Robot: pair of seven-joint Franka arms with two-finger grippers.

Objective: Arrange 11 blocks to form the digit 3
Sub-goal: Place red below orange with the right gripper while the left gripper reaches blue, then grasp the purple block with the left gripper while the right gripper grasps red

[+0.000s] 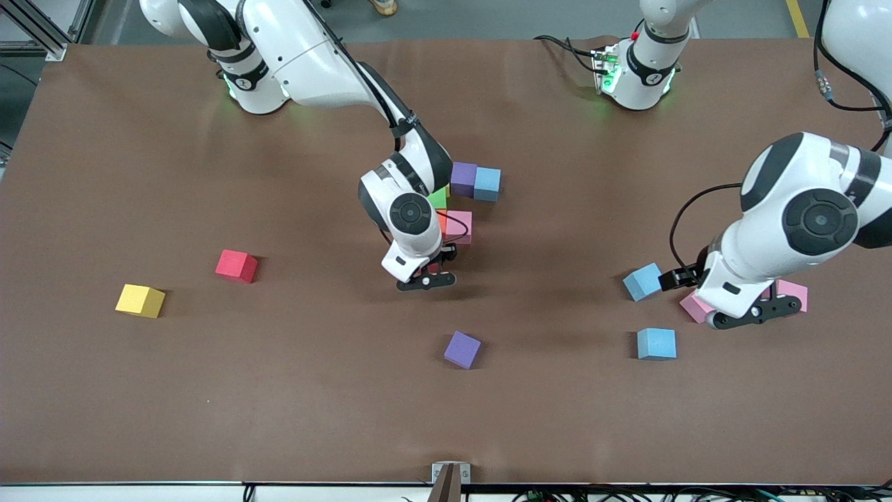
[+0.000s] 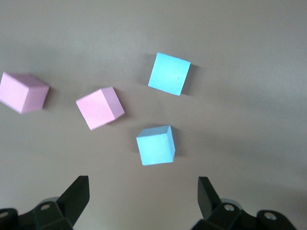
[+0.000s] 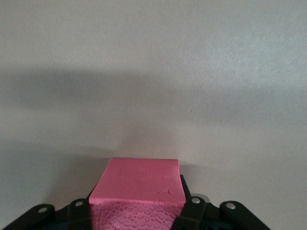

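The right gripper (image 3: 139, 211) has its jaws clamped on a pinkish-red block (image 3: 139, 184), low over the tabletop (image 1: 279, 390) just beside the started cluster of purple (image 1: 463, 178), blue (image 1: 487, 183), green (image 1: 439, 198) and pink (image 1: 460, 224) cubes. The left gripper (image 2: 144, 201) hangs with jaws wide open and empty over two blue blocks (image 2: 156, 145) and two pink ones (image 2: 100, 108) at its own end. A yellow (image 1: 140, 300), a red (image 1: 236, 265) and a purple block (image 1: 463, 349) sit loose.

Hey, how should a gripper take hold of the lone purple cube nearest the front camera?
Come straight down on the purple cube and close on two opposite side faces. It sits flat but turned at an angle on the table, so rotate the fingers to match. Nothing touches it.
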